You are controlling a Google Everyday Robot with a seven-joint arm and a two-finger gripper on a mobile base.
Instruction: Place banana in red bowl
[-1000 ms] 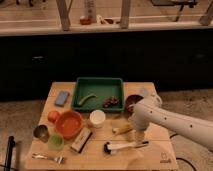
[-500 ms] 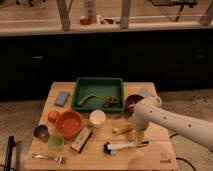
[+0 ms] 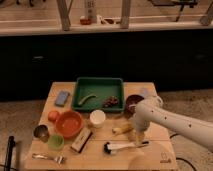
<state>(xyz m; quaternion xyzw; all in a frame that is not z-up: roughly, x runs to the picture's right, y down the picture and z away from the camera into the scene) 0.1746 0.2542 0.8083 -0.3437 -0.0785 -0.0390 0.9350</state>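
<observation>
A wooden table fills the lower half of the frame. At its upper middle sits a green tray with 1 thin green vegetable and a dark cluster inside. Left of the tray lies a blue sponge; right of it, a brown bowl. A white cup stands below the tray. Lower left hold an orange ball, metal cup, green cup and fork. A brush lies just below the gripper, lower centre.

Pale wooden table, glossy plastic red bowl, smooth yellow banana, white claw beside it.
</observation>
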